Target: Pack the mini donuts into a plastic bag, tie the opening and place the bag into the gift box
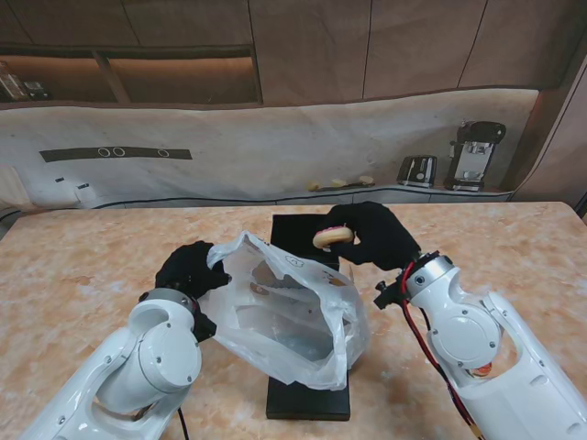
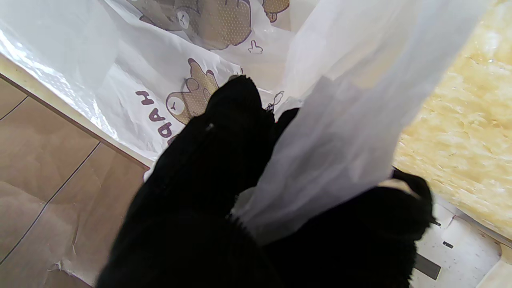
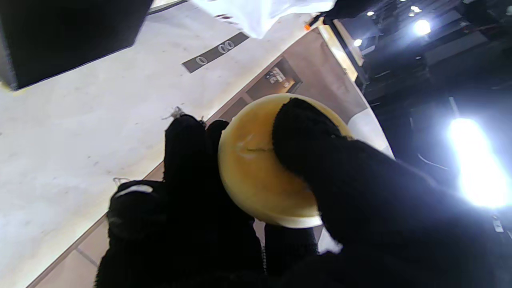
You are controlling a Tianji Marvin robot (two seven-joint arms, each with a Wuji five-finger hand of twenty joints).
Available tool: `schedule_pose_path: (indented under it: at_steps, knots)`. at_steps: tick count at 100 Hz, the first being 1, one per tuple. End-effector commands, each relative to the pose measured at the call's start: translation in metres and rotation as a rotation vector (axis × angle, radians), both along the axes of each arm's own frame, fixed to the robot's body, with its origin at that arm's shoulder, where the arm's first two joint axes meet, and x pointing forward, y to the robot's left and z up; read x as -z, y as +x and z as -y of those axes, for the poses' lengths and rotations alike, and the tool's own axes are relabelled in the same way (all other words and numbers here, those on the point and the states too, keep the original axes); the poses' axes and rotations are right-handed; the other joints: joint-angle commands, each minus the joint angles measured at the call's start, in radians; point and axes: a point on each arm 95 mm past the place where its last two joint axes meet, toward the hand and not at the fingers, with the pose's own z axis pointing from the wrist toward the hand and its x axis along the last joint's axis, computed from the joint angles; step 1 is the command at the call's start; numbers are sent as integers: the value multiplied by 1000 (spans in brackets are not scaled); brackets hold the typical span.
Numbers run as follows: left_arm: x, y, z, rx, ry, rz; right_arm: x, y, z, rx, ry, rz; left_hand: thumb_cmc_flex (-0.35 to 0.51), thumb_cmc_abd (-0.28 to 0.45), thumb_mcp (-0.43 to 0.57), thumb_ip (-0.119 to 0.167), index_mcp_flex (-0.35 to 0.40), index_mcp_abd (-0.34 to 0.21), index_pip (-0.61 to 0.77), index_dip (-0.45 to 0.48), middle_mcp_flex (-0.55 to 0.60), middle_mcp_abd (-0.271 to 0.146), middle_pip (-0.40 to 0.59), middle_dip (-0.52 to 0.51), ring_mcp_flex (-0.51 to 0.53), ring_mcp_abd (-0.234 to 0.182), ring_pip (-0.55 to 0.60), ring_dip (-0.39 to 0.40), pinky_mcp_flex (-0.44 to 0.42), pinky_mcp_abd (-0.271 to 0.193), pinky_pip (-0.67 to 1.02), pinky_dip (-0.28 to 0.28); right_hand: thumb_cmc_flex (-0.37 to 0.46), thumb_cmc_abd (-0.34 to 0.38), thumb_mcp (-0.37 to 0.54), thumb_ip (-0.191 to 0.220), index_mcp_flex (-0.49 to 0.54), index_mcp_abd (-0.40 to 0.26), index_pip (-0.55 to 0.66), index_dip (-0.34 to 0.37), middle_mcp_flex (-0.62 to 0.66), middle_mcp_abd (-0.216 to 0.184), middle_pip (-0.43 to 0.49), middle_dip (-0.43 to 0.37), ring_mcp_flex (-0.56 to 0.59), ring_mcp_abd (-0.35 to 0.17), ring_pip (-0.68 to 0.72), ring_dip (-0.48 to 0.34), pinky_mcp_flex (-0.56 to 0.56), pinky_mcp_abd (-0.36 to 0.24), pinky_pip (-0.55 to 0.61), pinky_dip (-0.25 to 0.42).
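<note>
A translucent white plastic bag (image 1: pixel 289 316) with bear prints stands open over the black gift box (image 1: pixel 308 399) in the middle of the table. My left hand (image 1: pixel 188 269), in a black glove, is shut on the bag's left rim; in the left wrist view the plastic (image 2: pixel 332 132) is pinched between the gloved fingers (image 2: pixel 224 144). My right hand (image 1: pixel 374 236) holds a tan mini donut (image 1: pixel 333 236) in the air above the far side of the bag's mouth. In the right wrist view the donut (image 3: pixel 256 176) sits between thumb and fingers.
The gift box's far end (image 1: pixel 298 234) shows behind the bag. Beyond the marble table's (image 1: pixel 73 275) far edge, a counter holds a toaster (image 1: pixel 417 170), a coffee machine (image 1: pixel 475 154) and a few small tan items (image 1: pixel 339 183).
</note>
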Motion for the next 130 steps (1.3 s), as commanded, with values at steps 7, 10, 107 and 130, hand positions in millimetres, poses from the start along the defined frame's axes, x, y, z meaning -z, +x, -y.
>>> schedule_pose_path:
  at_steps: [7,10,107,130]
  knots:
    - [-3,-2,3,6,-14,-9,-7,-11,-19,-86,30,-1,14,3,-11,16,-12,14,-15,-9,1,3,11,2,28,4,12,9,37,-28,55,-3,51,10,11,5,87,-54,95,53,61,-41,-5,52,26,67,-16,7,-7,-59,10,11]
    - [-3,-2,3,5,-16,-9,-7,-13,-22,-101,37,-9,14,3,-11,17,-11,14,-15,-9,1,3,11,1,28,4,12,9,39,-28,54,-4,51,10,11,5,88,-56,95,53,64,-44,-8,52,24,66,-22,6,-10,-57,5,10]
    - [0,-11,-4,-23,-85,-34,19,-42,-59,-421,69,-330,17,-7,-5,16,15,33,-28,-16,31,8,-2,-21,79,-13,-8,-7,105,-23,37,-38,44,-10,0,16,112,-77,95,38,124,-60,-95,84,55,60,-139,-15,-23,12,-94,38]
    - [-2,-17,-10,-29,-120,-52,30,-32,-61,-420,-3,-427,20,-13,-2,15,23,39,-31,-19,40,11,-6,-30,97,-16,-11,-10,130,-21,35,-46,46,-12,4,17,110,-69,93,39,119,-57,-100,86,44,64,-145,-14,-34,17,-97,38]
